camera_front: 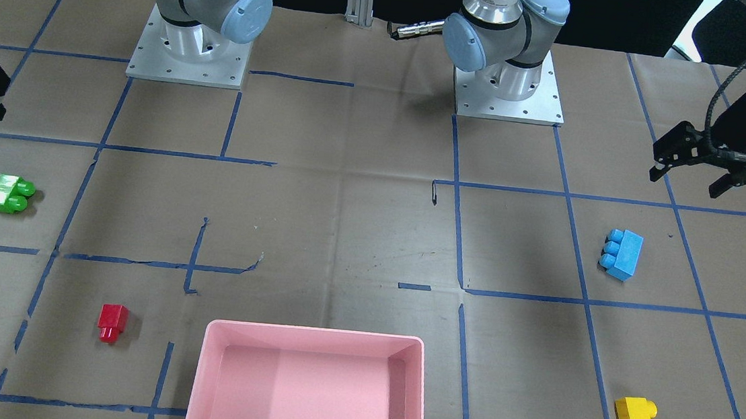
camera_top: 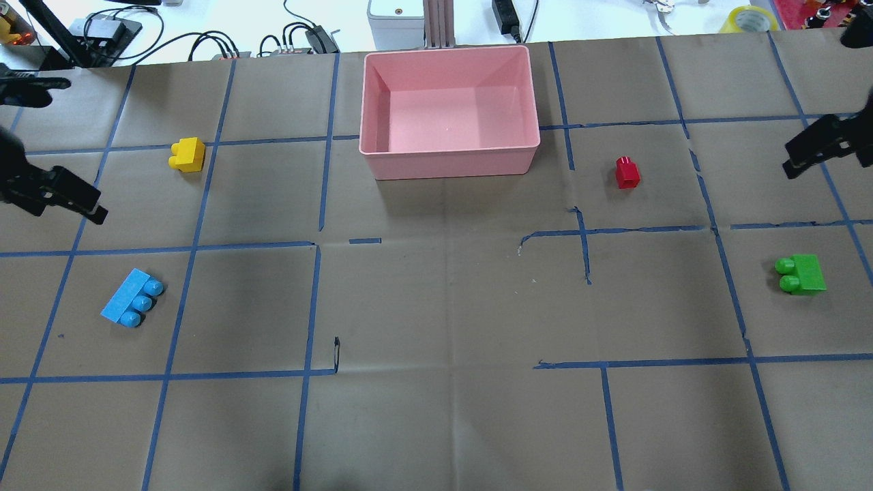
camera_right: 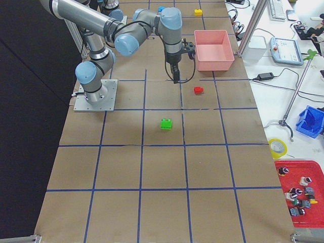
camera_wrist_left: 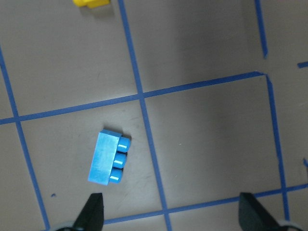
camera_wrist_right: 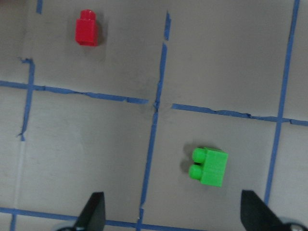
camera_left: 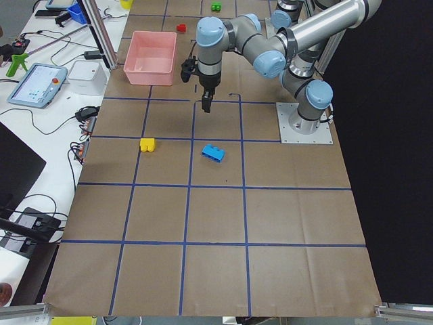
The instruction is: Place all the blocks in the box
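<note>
Overhead, the box [camera_top: 450, 164] sits empty at twelve o'clock, with the yellow block [camera_top: 187, 154] at ten, blue block [camera_top: 133, 298] at nine, red block [camera_top: 627, 172] at two and green block [camera_top: 801, 274] at three, so all four remain. In the wrist views, the left gripper [camera_wrist_left: 172, 209] and right gripper [camera_wrist_right: 173, 209] gape wide, holding nothing.

Robot lab — taped-grid table [camera_top: 443, 307], teach pendant [camera_left: 37, 85]

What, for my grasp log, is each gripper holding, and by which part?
Nothing. The left gripper and right gripper are open, empty; the blue block, green block, red block and yellow block lie on the table.
</note>
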